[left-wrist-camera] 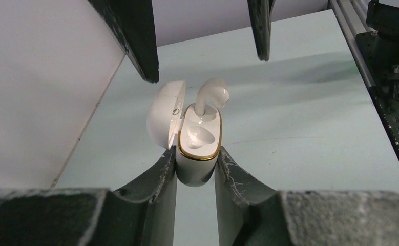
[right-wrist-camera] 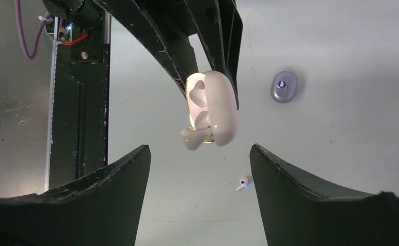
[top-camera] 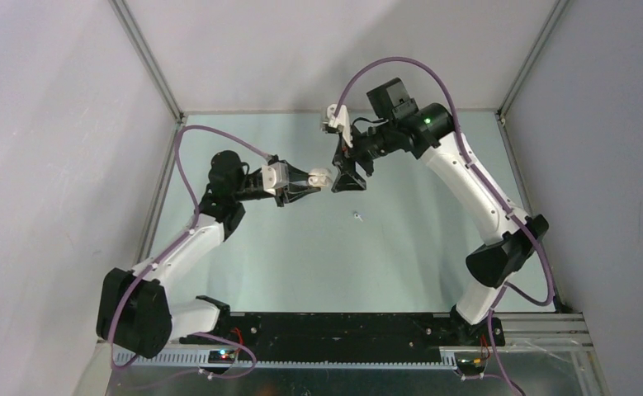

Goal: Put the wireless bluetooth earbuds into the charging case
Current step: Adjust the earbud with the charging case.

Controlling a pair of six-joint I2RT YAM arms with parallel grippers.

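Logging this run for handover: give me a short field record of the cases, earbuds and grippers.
left gripper: shut on white charging case, lid open
right gripper: open, empty, facing the case
white earbud: stem in one slot, bud sticking out
other slot: empty
loose earbud: white, lying on the table
purple case: closed, on the table

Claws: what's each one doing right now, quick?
Left claw: shut on the open case, an earbud sticking out of it.
Right claw: open, holding nothing.
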